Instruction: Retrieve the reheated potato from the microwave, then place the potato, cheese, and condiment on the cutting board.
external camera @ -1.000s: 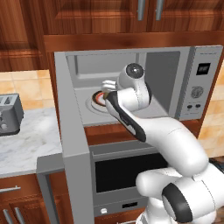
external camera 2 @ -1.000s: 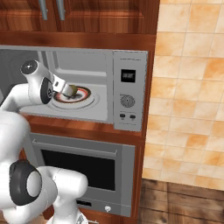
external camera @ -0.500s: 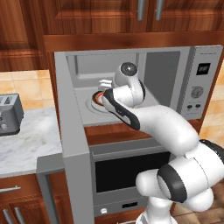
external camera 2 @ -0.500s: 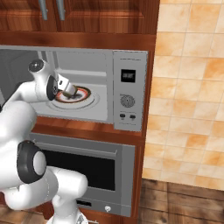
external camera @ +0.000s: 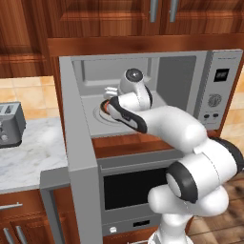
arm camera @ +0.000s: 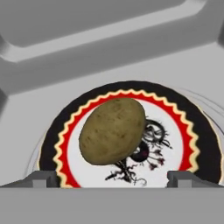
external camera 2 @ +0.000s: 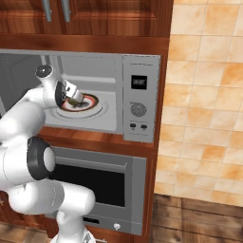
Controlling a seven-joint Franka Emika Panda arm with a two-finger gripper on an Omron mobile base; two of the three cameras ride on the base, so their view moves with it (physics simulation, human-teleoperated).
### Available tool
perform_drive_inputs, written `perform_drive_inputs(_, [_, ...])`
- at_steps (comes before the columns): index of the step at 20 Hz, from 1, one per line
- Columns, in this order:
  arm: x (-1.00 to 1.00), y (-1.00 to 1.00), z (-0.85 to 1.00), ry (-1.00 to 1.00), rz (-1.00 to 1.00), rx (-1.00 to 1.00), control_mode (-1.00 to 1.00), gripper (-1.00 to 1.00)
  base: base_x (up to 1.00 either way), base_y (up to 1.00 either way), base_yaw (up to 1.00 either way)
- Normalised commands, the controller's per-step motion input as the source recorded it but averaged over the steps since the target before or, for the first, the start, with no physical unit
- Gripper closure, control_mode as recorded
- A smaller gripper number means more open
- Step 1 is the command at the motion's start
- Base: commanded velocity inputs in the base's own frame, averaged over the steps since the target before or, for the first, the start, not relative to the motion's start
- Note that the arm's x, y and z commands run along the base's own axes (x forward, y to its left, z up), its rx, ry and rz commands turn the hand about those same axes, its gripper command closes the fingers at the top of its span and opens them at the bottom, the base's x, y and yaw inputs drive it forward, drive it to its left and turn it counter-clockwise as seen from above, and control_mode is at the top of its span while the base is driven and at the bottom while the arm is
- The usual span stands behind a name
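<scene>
Olive-brown and mottled, the potato [arm camera: 112, 130] lies on a round plate [arm camera: 183, 131] with a black rim, a red scalloped ring and a white centre bearing a dark drawing, and this plate sits on the grey floor of the microwave [external camera: 193, 81]. In the hand view the potato is slightly left of the plate's middle, tilted with its upper end to the right, and the two dark fingertips [arm camera: 43, 178] of the gripper [arm camera: 112, 179] rise at the lower left and lower right, set wide apart with the potato between and beyond them, touching neither. The left base view shows the microwave door [external camera: 78, 157] swung fully open to the left, standing edge-on in front of the marble counter [external camera: 28, 157], where a grey toaster [external camera: 9, 125] stands near the picture's left edge. The white arm reaches into the cavity from the lower right there, its hand over the plate's near side. In the right base view the gripper [external camera 2: 76, 98] hangs just above the plate [external camera 2: 92, 102], with the control panel [external camera 2: 139, 97], its display and its dial to the right of the cavity. Below the microwave is a grey oven [external camera 2: 109, 182] with a horizontal bar handle, and dark wooden cabinets [external camera: 100, 19] run above.
</scene>
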Motion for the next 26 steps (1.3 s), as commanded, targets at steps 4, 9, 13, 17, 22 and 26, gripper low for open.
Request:
perform_drive_inputs(4, [0.31, 0.00, -0.11, 0.03, 0.00, 0.00, -1.00, -1.00, 0.00, 0.00, 0.00])
perform_drive_inputs(9, [0.23, 0.00, -0.13, 0.06, 0.00, 0.00, -1.00, -1.00, 0.00, 0.00, 0.00])
perform_drive_inputs(13, [0.24, 0.00, -0.11, 0.05, 0.00, 0.00, -1.00, -1.00, 0.00, 0.00, 0.00])
perform_drive_inputs(17, [0.22, 0.00, -0.10, 0.07, 0.00, 0.00, -1.00, -1.00, 0.00, 0.00, 0.00])
perform_drive_inputs(22, [0.22, 0.00, -0.17, 0.08, 0.00, 0.00, -1.00, -1.00, 0.00, 0.00, 0.00])
perform_drive_inputs(26, [0.19, 0.00, -0.15, 0.07, 0.00, 0.00, -1.00, -1.00, 0.00, 0.00, 0.00])
